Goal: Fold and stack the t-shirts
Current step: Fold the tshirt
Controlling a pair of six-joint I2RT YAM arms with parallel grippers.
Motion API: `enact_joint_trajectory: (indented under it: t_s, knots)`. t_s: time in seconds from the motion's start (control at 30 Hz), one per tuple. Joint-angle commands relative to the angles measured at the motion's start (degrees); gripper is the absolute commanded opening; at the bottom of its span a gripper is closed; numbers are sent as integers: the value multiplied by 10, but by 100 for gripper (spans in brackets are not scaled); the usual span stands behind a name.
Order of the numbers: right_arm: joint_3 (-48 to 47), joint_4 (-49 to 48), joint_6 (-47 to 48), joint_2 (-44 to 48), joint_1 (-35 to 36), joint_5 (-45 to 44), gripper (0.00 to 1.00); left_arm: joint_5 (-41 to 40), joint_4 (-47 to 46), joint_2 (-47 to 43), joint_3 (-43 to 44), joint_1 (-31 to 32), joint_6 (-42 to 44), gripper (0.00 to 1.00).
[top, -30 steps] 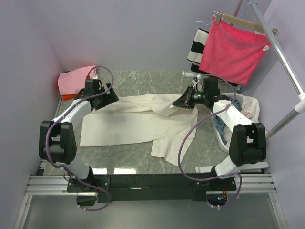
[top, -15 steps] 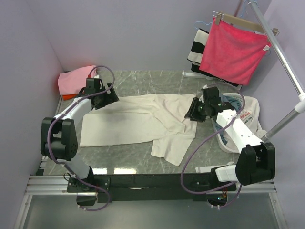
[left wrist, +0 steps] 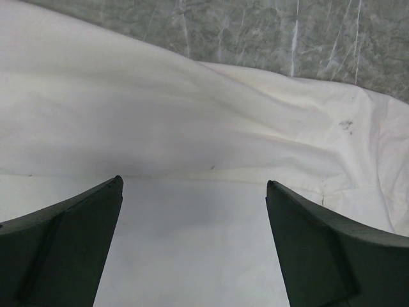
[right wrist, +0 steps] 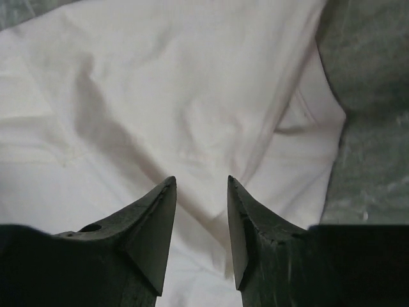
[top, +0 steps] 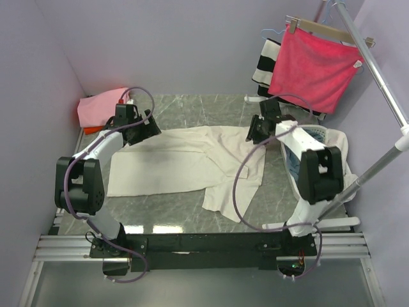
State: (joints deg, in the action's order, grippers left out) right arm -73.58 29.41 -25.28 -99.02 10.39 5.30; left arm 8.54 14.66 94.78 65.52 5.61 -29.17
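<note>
The large cream t-shirt (top: 185,163) lies spread and rumpled across the middle of the table, one part hanging toward the near edge. My left gripper (top: 148,128) hovers over its far left part, jaws wide open, cream cloth below them in the left wrist view (left wrist: 193,182). My right gripper (top: 254,135) is over the shirt's far right end, jaws a little apart with nothing between them, folds of cream cloth underneath (right wrist: 200,180). The pink t-shirt (top: 97,109) lies folded at the far left corner, on top of the orange-red one (top: 92,130).
A bright red cloth (top: 313,67) on a wooden hanger and a striped cloth (top: 264,61) hang at the back right. A white bag with clothes (top: 323,144) sits at the right edge. A metal rack pole (top: 380,83) slants along the right. Walls close in on the left and at the back.
My right arm swung out to the right and then back, and its gripper now sits lower over the shirt's right end. The shirt's right sleeve lies flatter. The left gripper barely moved.
</note>
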Motion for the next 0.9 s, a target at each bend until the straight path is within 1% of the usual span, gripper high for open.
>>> enact_joint_trajectory:
  t_s: [0.0,0.07,0.13,0.23,0.4,0.53,0.6,0.87]
  knots:
    - [-115,-12,9,-103,-8,-25,42,-13,-13,5,22,1,6,99]
    - [-168,4,10,-153,-9,-37,42,-22,-14,7,17,1,6,99]
    - [-197,38,6,-174,-11,-52,41,-26,-13,9,10,1,7,99]
    - [-177,35,0,-159,-15,-76,42,-36,-6,12,8,1,11,99]
    - [-113,7,-7,-130,-45,-70,43,-35,-5,12,10,1,14,99]
    - [-118,13,-2,-144,-60,-71,43,-29,-5,15,14,1,14,99]
    - [-120,7,-2,-150,-64,-79,46,-28,-3,18,14,1,16,100]
    - [-147,-7,0,-189,-74,-35,46,-33,-1,22,15,1,17,99]
